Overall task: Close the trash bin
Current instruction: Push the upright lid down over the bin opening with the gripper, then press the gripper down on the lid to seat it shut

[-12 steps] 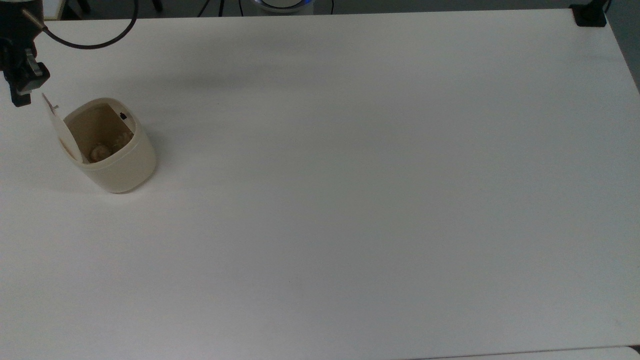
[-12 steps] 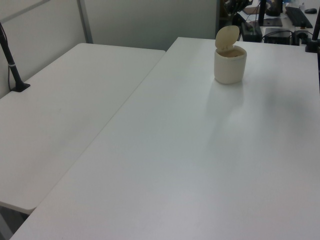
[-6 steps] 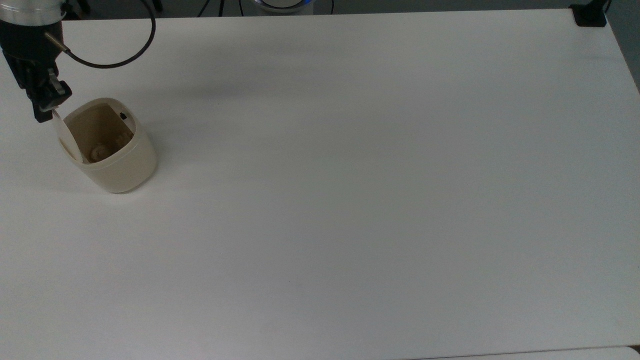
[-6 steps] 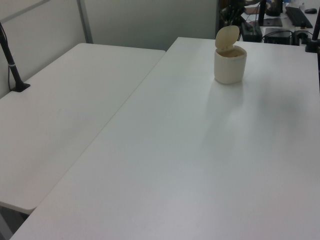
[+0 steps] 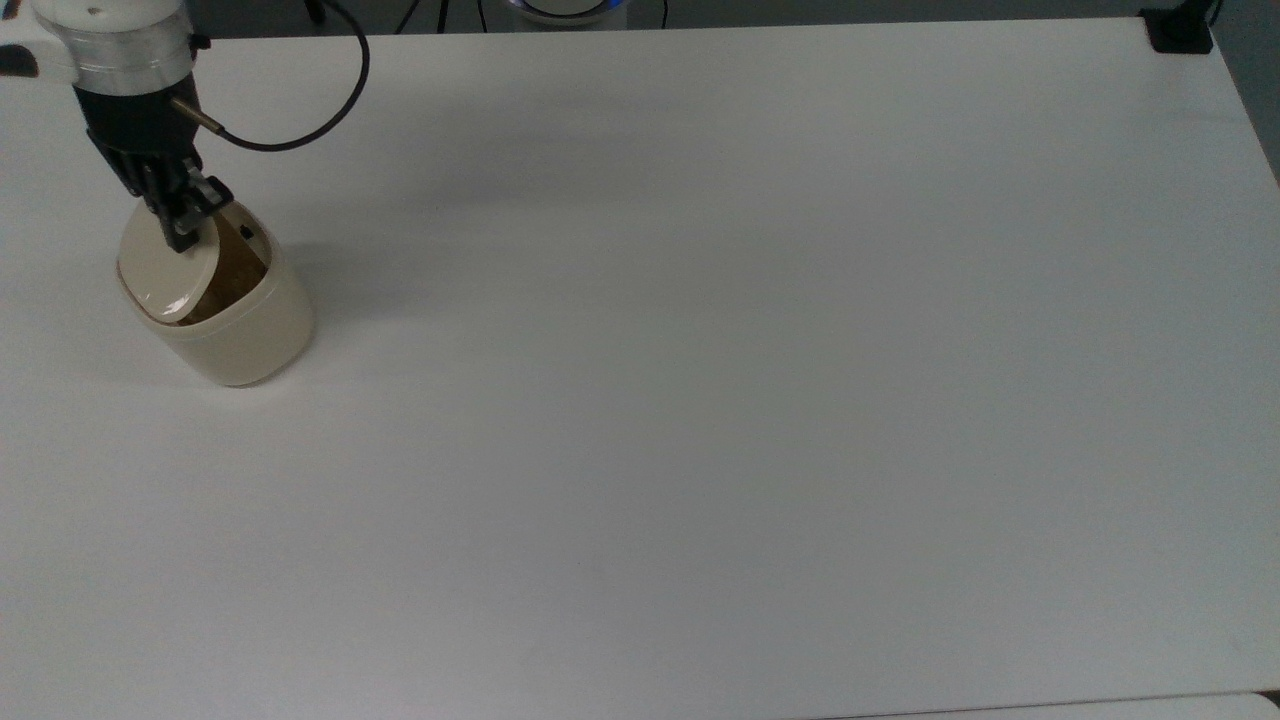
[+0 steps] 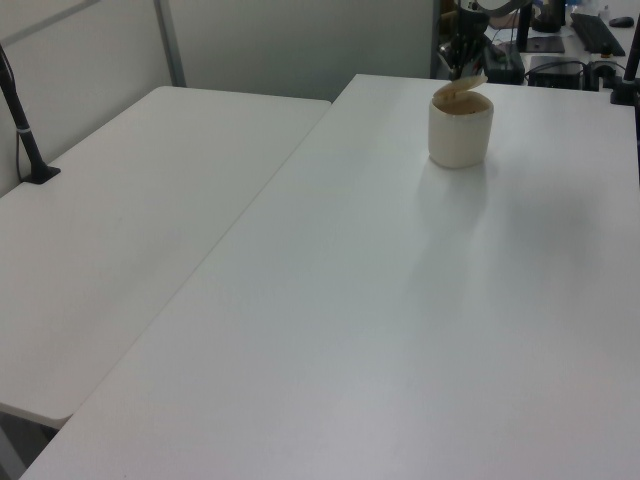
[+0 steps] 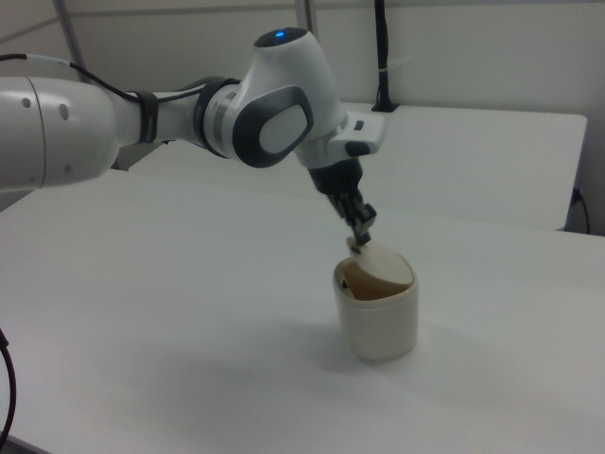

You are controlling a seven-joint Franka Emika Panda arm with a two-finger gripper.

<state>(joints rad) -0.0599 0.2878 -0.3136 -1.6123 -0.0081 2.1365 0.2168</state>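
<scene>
**Lid half way down, gripper pressing on it**

The trash bin stands on the white table, in the upper left of the top view, and in the upper right of the left view. Its lid is tilted over the mouth, not flat; a dark wedge of the opening shows on the side of the small black button.

The gripper is on the raised edge of the lid, seen from the right view just above the bin. Its fingers look pressed together, holding nothing.

I judge the closing step is in the middle. The next move probably needs a push further downward, gently, so the bin does not slide or tip.
</scene>
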